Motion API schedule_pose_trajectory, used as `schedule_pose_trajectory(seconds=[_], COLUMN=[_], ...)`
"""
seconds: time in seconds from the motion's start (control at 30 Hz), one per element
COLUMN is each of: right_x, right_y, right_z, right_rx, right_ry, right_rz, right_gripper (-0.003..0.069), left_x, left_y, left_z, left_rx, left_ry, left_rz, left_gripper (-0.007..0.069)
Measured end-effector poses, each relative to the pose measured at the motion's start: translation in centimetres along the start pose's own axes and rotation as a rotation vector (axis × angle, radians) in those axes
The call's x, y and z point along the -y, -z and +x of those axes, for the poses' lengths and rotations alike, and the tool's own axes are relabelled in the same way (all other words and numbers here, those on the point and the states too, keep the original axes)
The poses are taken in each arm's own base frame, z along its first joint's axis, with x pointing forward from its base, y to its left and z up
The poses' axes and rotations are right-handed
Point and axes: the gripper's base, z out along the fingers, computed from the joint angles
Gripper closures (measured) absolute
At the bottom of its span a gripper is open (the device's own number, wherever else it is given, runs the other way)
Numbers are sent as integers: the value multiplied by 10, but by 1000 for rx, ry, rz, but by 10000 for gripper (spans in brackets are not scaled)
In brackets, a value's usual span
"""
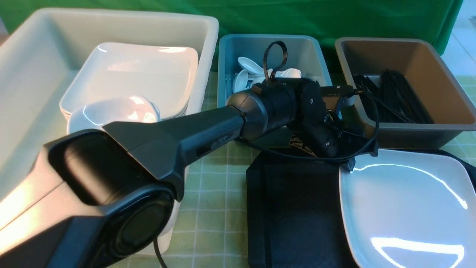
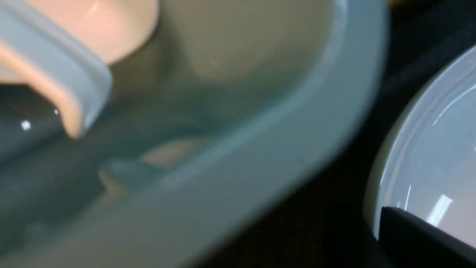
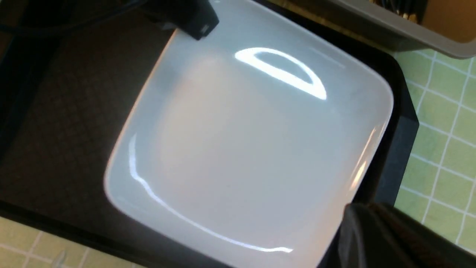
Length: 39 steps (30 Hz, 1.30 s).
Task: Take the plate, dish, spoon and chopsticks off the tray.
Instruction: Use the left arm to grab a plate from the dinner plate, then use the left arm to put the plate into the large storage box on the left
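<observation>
Left arm reaches right across the bench (image 1: pixel 215 193), and the left gripper (image 1: pixel 334 147) is down at the far edge of the tray (image 1: pixel 293 208), just in front of the teal tub (image 1: pixel 223 74). Open or closed? Nearly closed; still moving or not, can't tell. The left wrist view is a blur: a spoon (image 2: pixel 55 70), handle end huge, over the inside of the teal tub; held or not, can't tell. More white spoons (image 1: pixel 249 69) lie in that tub. The plate (image 1: pixel 405 201) sits flat on the tray's right half, a black gripper tip touching its far left corner. The right gripper (image 3: pixel 375 238) shows only as a dark blur over the plate's rim, but it is shut. Chopsticks (image 1: pixel 390 96) lie in the brown tub (image 1: pixel 438 74). A stack of plates (image 1: pixel 148 74) sits in the white tub (image 1: pixel 37 56).
</observation>
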Motion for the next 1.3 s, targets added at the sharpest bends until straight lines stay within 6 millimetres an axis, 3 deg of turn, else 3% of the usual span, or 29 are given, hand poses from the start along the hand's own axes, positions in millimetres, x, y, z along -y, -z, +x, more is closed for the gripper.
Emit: schedule_pose_trajectory(seconds=[0.13, 0.33, 0.37, 0.47, 0.6, 0.63, 0.7, 0.83, 0.87, 0.93, 1.1, 1.13, 1.17, 1.3], right_x=[0, 0, 0, -1, -10, -10, -18, -30, -29, -31, -45, -47, -57, -80], right_y=[0, 2, 2, 14, 53, 55, 70, 86, 86, 86, 72, 69, 63, 53], right_z=[0, -1, -1, -4, -15, -15, -22, -36, -37, -45, -80, -83, -97, -124], right_rx=[0, 8, 10, 55, 216, 220, 301, 405, 406, 427, 426, 420, 413, 398], right_ry=[0, 1, 1, 3, 49, 52, 77, 131, 135, 157, 240, 249, 287, 343], right_rz=[0, 2, 3, -1, -75, -74, -149, -286, -285, -322, -416, -426, -450, -466], right_gripper=[656, 650, 650, 649, 649, 649, 649, 649, 649, 649, 649, 649, 649, 649], left_x=[9, 28, 28, 36, 43, 43, 39, 12, 10, -9, -98, -105, -134, -200], left_y=[26, 86, 88, 113, 171, 174, 208, 280, 283, 310, 396, 402, 420, 443], left_z=[-5, -17, -18, -22, -30, -31, -37, -48, -49, -52, -47, -46, -40, -18], left_rx=[-22, 13, 12, 44, 126, 132, 196, 340, 348, 403, 545, 555, 592, 678], left_ry=[-56, -167, -173, -212, -281, -285, -281, -222, -217, -176, 42, 60, 137, 348], left_rz=[-1, -5, -6, -4, -32, -35, -49, -95, -97, -131, -292, -302, -343, -383], left_gripper=[589, 615, 616, 621, 621, 621, 620, 620, 620, 620, 620, 620, 620, 620])
